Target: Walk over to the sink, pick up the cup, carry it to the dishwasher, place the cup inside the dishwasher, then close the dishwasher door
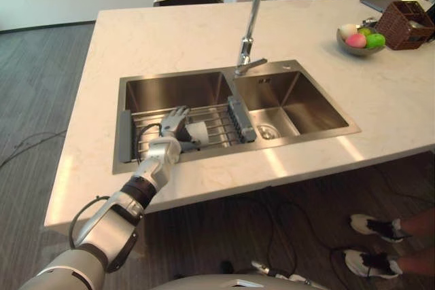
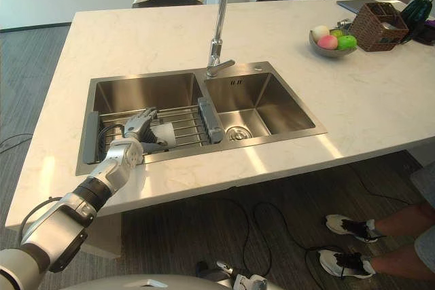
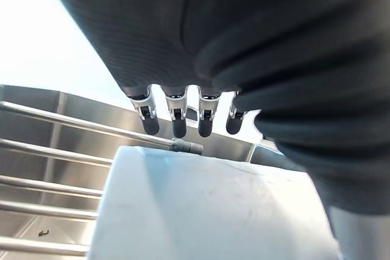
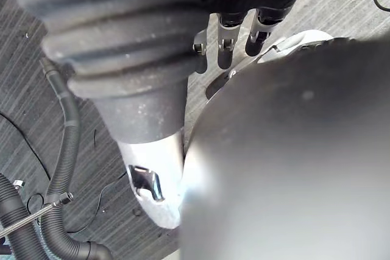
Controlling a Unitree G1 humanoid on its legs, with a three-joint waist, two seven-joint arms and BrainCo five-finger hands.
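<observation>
The left robot hand (image 1: 174, 124) reaches into the left basin of the 2-basin sink (image 1: 204, 76). Its fingers (image 3: 177, 123) lie straight beside the white cup (image 1: 198, 134), which rests on the wire rack (image 1: 221, 127) beneath them, ungripped. A nudge could roll the cup along the bars. Rack and basin walls hem it in, so the open way out is upward. The right robot hand (image 4: 223, 50) hangs loose.

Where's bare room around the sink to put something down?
Free: counter left of and behind the sink; the right basin, bare but for its drain. Crowded: left basin, with rack, cup and left hand; far right corner, with fruit bowl and basket.
</observation>
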